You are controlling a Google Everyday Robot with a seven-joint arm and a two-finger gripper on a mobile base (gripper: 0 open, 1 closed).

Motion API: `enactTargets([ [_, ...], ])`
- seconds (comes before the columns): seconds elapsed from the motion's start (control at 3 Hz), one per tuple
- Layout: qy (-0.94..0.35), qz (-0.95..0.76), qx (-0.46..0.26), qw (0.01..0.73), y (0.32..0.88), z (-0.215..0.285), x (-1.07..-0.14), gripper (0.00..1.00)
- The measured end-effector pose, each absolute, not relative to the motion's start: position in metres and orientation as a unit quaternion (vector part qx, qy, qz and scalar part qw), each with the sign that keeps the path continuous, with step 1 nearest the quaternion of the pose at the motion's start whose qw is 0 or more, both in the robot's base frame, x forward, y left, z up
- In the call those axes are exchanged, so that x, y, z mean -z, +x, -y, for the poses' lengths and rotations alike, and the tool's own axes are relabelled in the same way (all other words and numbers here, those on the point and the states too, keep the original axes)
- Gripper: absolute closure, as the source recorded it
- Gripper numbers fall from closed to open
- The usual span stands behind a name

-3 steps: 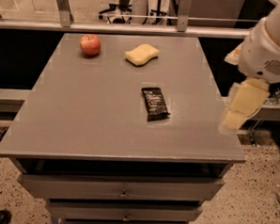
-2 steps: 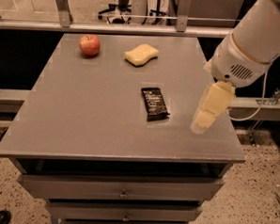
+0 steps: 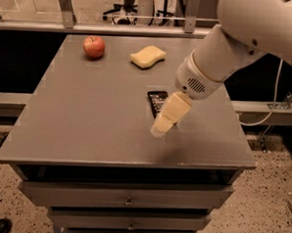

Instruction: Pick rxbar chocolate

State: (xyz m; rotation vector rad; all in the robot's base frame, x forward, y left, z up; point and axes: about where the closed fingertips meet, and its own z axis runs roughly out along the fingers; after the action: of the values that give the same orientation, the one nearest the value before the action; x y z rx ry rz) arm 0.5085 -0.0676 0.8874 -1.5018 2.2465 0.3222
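Since the earlier frames, the end effector (image 3: pixel 161 130) has travelled from the right-hand edge of the counter (image 3: pixel 87 120) inward to its middle. The bar, apple and sponge have kept their places.

1. End effector: cream-coloured, pointing down and toward the left of the view, low over the counter top. Whether it is wide or narrow cannot be told from this view. It holds nothing.
2. Arm (image 3: pixel 228 49): white, rising from the end effector to the upper right corner of the view.
3. Snack bar (image 3: pixel 156 100): black wrapper, lying flat on the counter just behind the end effector. Its near end is covered by the end effector. Contact between the two cannot be confirmed.
4. Sponge (image 3: pixel 147 56): pale yellow, wavy-edged, well beyond the end effector toward the far edge of the counter.
5. Apple (image 3: pixel 94 46): red, beyond the end effector and to its left in the view, near the far left corner and apart from the sponge.
6. Counter: grey, flat top, with drawers (image 3: pixel 127 196) stacked below the front edge, nearer the camera than the end effector.
7. Cable (image 3: pixel 274 96): white, hanging to the right of the arm.
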Motion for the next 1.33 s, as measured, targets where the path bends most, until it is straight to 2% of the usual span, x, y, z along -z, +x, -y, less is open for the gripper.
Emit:
enactTargets([
  [0.33,-0.53,-0.809,-0.121,0.223,0.525,0.045,-0.874,0.0],
  [1.0,-0.504,-0.827,-0.1,0.229,0.572,0.045,-0.832,0.0],
  [1.33,-0.493,-0.833,-0.094,0.231,0.583,0.053,-0.821,0.15],
])
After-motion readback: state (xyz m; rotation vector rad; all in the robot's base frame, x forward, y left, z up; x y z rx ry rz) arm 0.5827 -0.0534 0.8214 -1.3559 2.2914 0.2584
